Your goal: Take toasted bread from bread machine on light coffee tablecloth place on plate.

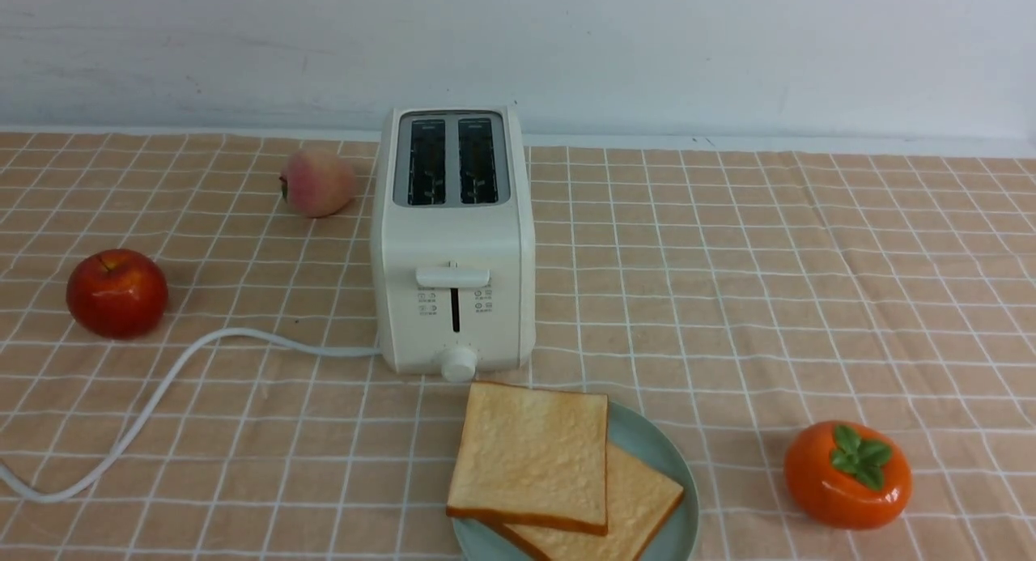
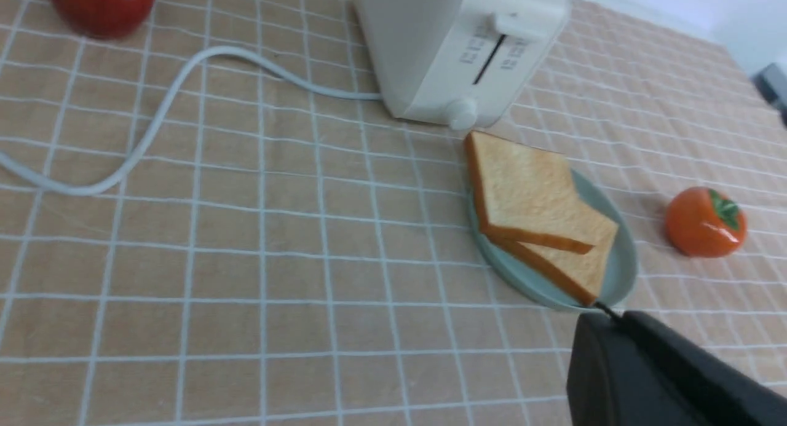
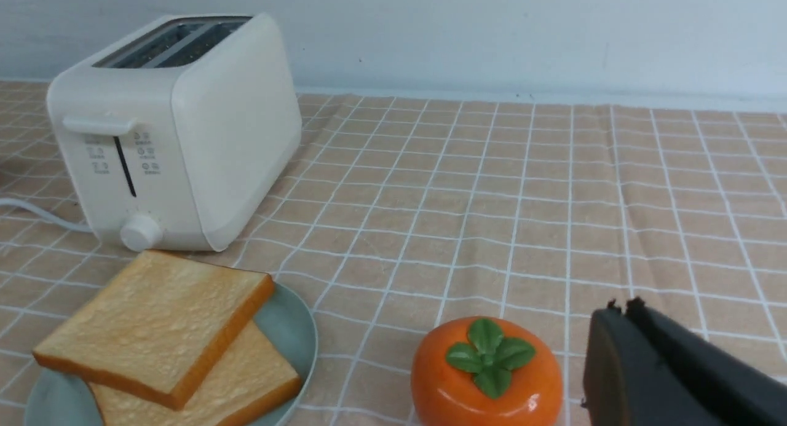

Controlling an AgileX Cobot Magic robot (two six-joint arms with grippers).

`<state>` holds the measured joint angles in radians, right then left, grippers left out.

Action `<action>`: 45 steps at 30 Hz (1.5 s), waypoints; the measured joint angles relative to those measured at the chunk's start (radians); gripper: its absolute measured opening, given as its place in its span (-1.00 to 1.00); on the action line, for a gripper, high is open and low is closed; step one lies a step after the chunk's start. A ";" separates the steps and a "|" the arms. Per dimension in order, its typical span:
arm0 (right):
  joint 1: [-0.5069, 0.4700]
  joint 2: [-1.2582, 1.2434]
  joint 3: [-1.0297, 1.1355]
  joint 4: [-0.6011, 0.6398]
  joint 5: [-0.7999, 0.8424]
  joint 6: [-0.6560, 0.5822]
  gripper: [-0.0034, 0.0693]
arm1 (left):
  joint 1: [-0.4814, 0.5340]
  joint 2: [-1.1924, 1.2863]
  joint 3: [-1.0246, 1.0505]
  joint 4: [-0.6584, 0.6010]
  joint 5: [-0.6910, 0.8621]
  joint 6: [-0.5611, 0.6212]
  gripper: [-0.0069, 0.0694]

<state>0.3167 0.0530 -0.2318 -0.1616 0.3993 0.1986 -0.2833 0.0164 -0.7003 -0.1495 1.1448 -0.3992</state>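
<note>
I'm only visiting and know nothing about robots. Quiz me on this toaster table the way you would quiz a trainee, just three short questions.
1. True or false: both slots of the bread machine are empty.
2. Where are the two toast slices?
A. Both on the plate, overlapping
B. Both in the bread machine
C. One in each place
3. Name the fruit nearest the plate.

Key: 1 true; 2 A; 3 the orange persimmon.
</note>
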 joint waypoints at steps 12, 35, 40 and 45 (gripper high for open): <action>0.000 -0.021 0.010 -0.003 0.007 0.002 -0.93 | 0.000 -0.004 0.000 -0.072 -0.003 0.000 -0.86; 0.000 -0.021 0.012 -0.003 0.007 0.002 -0.87 | 0.031 -0.022 0.579 0.295 -0.776 -0.016 -0.85; 0.000 -0.021 0.012 -0.003 0.007 0.002 -0.86 | 0.125 -0.027 0.723 0.211 -0.786 -0.017 -0.83; 0.000 -0.021 0.012 -0.003 0.007 0.002 -0.84 | 0.141 -0.027 0.730 0.196 -0.736 0.170 -0.82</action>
<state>0.3167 0.0320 -0.2196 -0.1644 0.4067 0.2005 -0.1420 -0.0103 0.0297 0.0465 0.4086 -0.2291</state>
